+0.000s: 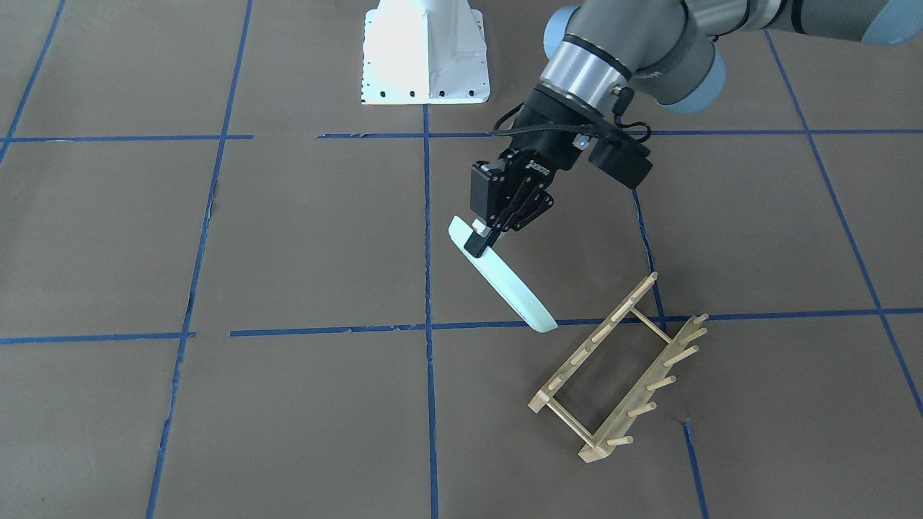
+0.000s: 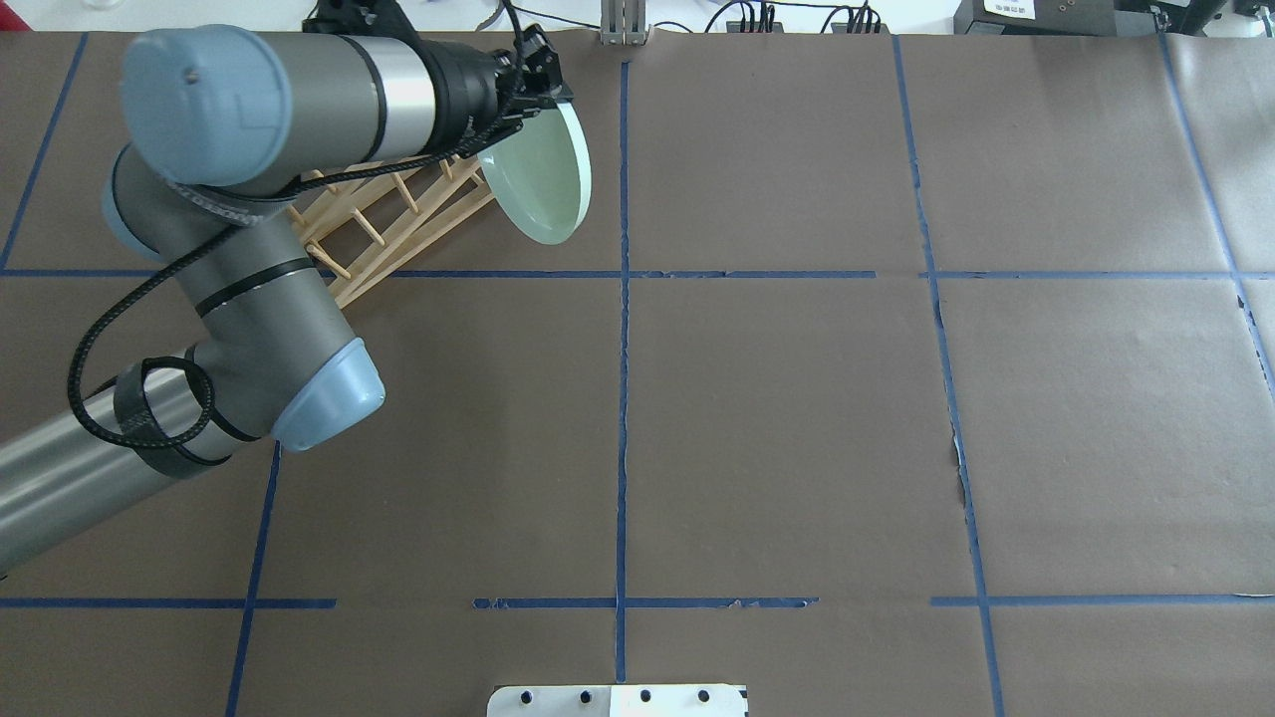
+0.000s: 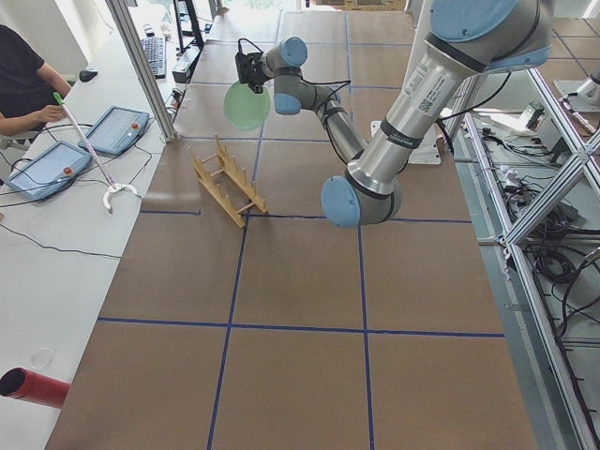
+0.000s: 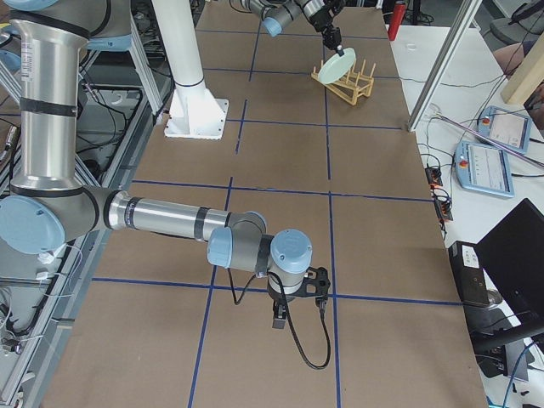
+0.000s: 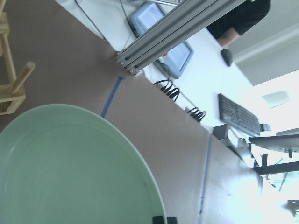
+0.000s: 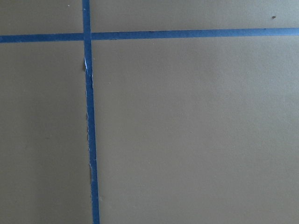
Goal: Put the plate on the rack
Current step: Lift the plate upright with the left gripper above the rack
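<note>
My left gripper [image 1: 482, 241] is shut on the upper rim of the pale mint-green plate [image 1: 505, 281] and holds it tilted on edge in the air, above the table. The plate's lower edge hangs just beside the near end of the wooden rack [image 1: 620, 367], apart from it. In the overhead view the plate [image 2: 538, 184] is to the right of the rack [image 2: 398, 224], which my arm partly hides. The left wrist view shows the plate's face [image 5: 70, 168] and a rack corner [image 5: 9, 88]. My right gripper [image 4: 296, 299] hangs low over the table far from both; I cannot tell its state.
The white arm base [image 1: 425, 54] stands at the table's robot side. An operator [image 3: 23, 84] sits beyond the table's left end with control tablets [image 3: 112, 127] and an aluminium post [image 3: 141, 66]. A red cylinder [image 3: 33, 386] lies off the table.
</note>
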{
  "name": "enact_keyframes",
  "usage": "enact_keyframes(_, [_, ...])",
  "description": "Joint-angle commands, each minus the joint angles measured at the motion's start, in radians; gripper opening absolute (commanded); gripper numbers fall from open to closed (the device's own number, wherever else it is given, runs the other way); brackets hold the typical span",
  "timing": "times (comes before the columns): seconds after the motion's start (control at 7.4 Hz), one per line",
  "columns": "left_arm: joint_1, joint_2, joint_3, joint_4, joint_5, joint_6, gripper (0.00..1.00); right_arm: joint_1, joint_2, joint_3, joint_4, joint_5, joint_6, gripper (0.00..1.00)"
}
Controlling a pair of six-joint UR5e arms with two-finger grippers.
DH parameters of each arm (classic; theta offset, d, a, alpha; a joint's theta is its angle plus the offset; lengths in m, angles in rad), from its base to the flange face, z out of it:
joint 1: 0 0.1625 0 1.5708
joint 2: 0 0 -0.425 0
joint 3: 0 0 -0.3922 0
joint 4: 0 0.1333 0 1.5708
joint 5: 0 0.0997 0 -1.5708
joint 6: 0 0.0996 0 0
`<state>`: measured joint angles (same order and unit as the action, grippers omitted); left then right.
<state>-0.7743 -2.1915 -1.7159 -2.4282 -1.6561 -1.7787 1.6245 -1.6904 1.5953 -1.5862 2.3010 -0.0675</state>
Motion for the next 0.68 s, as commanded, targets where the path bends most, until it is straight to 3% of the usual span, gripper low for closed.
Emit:
enact_keyframes(0.0, [-0.066, 0.07, 0.056, -0.275, 0.047, -0.046, 0.0, 0.0, 0.0, 0.0, 0.0, 0.0, 0.0, 1.0])
enact_keyframes(0.27, [-0.106, 0.072, 0.174, -0.456, 0.067, -0.051, 0.0, 0.0, 0.0, 0.0, 0.0, 0.0, 0.0, 1.0])
enact_keyframes(0.54, [-0.118, 0.076, 0.209, -0.482, 0.101, -0.051, 0.0, 0.0, 0.0, 0.0, 0.0, 0.0, 0.0, 1.0])
